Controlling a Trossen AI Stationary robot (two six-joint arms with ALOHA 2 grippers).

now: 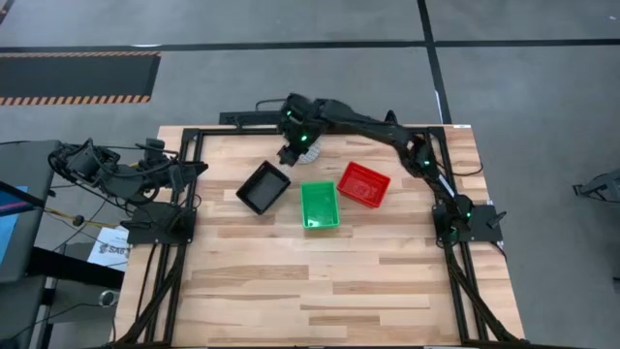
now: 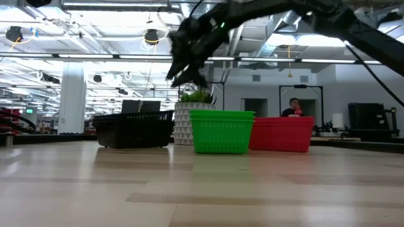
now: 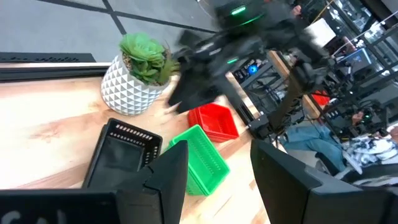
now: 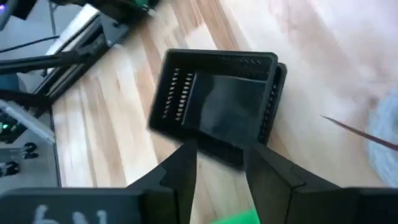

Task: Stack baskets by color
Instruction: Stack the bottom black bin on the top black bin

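1. Right gripper point(image 1: 294, 147) is raised above the far side of the table point(image 1: 339, 291), reaching across from the right arm's base; it sits just beyond the black basket stack. Its fingers point(image 4: 180, 168) stand apart with nothing between them; the black stack shows through the gap below.
2. Black basket stack point(image 1: 263, 187) rests on the table, left of the other two and turned at an angle. The right wrist view shows one black basket nested slightly askew in another; how many are in the pile I cannot tell.
3. Green basket stack point(image 1: 319, 205) sits in the middle, nearest the front of the three.
4. Red basket stack point(image 1: 364, 184) lies just right of the green one, close to or touching its corner.
5. White-potted plant point(image 3: 140, 78) stands behind the baskets, under the right arm.
6. Left gripper point(image 3: 214, 168) is parked high over the table's left edge, its fingers parted and empty.
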